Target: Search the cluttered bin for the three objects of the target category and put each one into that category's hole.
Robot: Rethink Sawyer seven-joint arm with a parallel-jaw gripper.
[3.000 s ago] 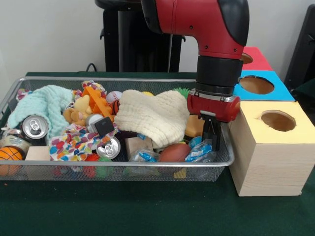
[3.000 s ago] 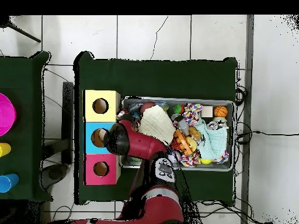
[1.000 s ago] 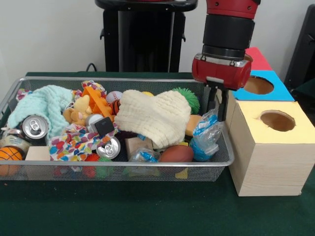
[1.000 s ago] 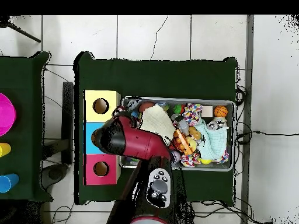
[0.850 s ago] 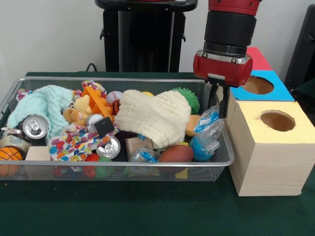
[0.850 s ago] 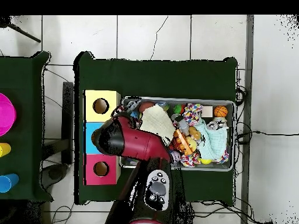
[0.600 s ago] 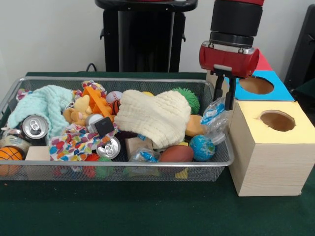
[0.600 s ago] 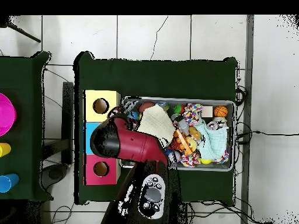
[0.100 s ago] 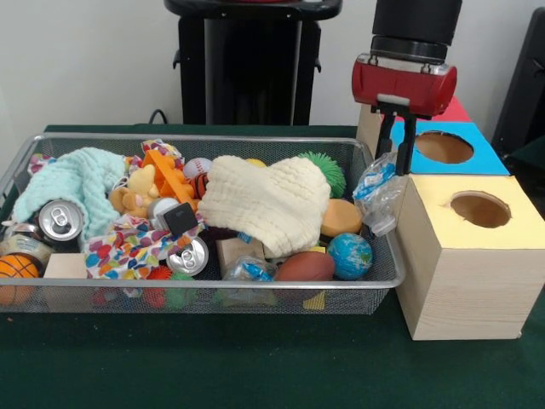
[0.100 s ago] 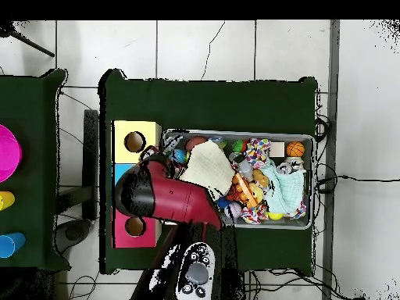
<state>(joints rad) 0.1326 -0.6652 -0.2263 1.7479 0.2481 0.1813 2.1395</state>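
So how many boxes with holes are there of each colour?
yellow box: 1
blue box: 1
red box: 1
Total: 3

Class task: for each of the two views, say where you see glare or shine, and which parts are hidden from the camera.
Front view: bright shine on the crinkled clear plastic bag held by the gripper and on the can tops; the arm is cut off at the top edge. Overhead view: the red arm hides the blue box top and the gripper; little glare shows.
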